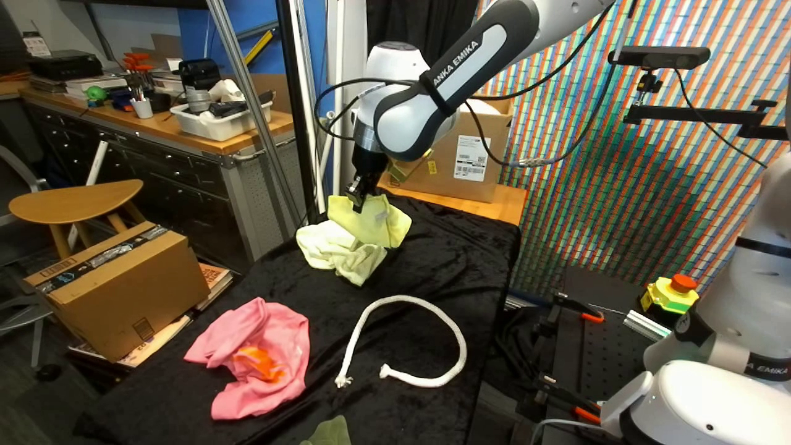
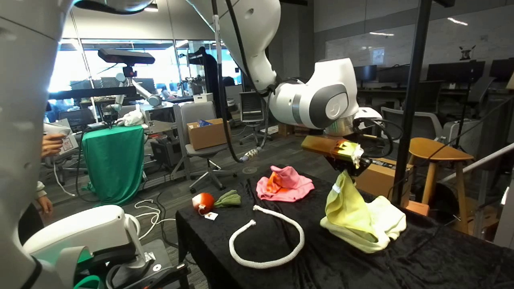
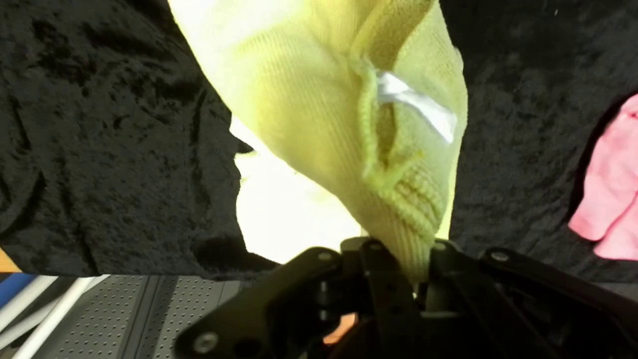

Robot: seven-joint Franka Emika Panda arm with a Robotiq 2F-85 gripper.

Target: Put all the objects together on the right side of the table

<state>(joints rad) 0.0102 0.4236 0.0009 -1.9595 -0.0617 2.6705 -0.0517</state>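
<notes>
My gripper (image 1: 357, 199) is shut on a yellow cloth (image 1: 371, 224) at the far end of the black-covered table. In the wrist view the gripper (image 3: 406, 249) pinches a ribbed corner of the yellow cloth (image 3: 304, 99). The cloth hangs down onto a paler crumpled part (image 1: 330, 242); I cannot tell if that is a separate cloth. A pink cloth (image 1: 272, 352) with an orange patch lies crumpled on the table. A white rope (image 1: 463, 352) lies in an open loop. A red round toy (image 2: 203, 202) with green leaves (image 2: 228, 199) lies near a table edge.
The table's black cover (image 2: 401, 265) is wrinkled. A cardboard box (image 1: 123, 284) stands beside the table. Another cardboard box (image 1: 457, 154) stands behind the gripper. A dark post (image 2: 411, 96) rises close to the table's edge near the gripper.
</notes>
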